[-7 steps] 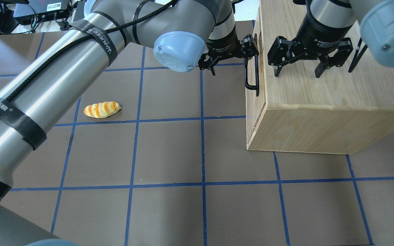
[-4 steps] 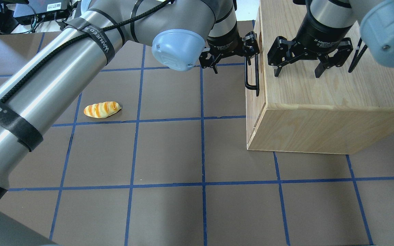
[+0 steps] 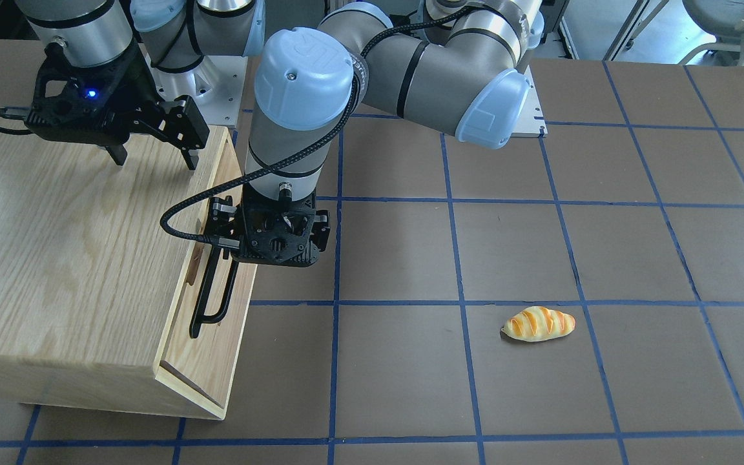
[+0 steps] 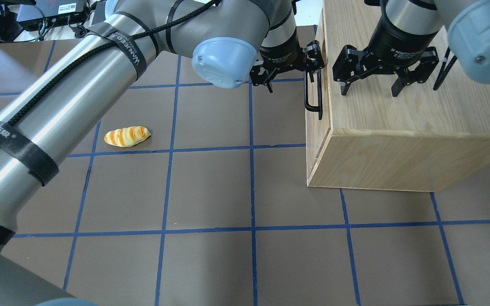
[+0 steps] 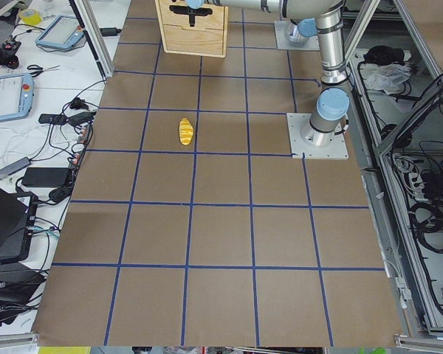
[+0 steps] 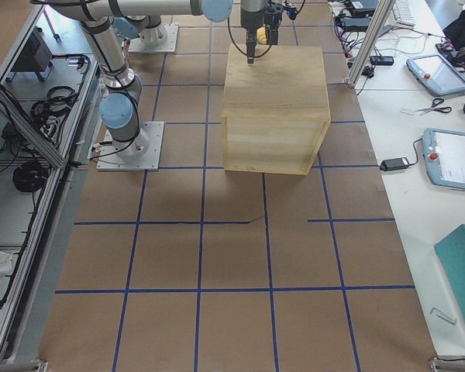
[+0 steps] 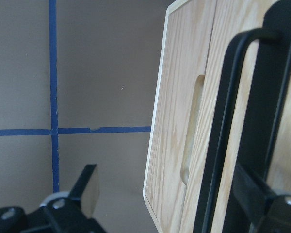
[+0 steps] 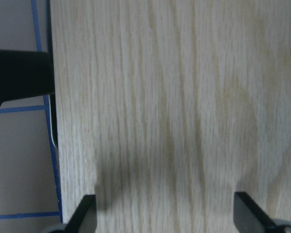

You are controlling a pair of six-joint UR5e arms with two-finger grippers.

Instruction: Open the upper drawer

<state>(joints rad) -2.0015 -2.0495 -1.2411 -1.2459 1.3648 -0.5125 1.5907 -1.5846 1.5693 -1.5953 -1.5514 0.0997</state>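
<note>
The upper drawer [image 4: 324, 126] is the top front panel of the oak cabinet [image 4: 398, 119] and sits flush with the cabinet body. Its long black bar handle [image 4: 313, 100] also shows in the front-facing view [image 3: 203, 297] and the left wrist view [image 7: 228, 121]. My left gripper [image 4: 289, 74] is open at the handle's far end. One finger [image 7: 259, 196] is close against the handle and the other [image 7: 87, 187] hangs over the table. I cannot tell whether a finger is behind the bar. My right gripper [image 4: 370, 91] is open and empty just above the cabinet top [image 8: 165, 121].
A striped bread roll [image 4: 126, 136] lies on the brown mat to the left of the cabinet, but to its right in the front-facing view [image 3: 538, 323]. My left arm reaches across the back left of the table. Blue tape lines grid the mat.
My left gripper has shifted slightly at the handle's far end, staying open. The drawer and my right gripper have not visibly moved.
</note>
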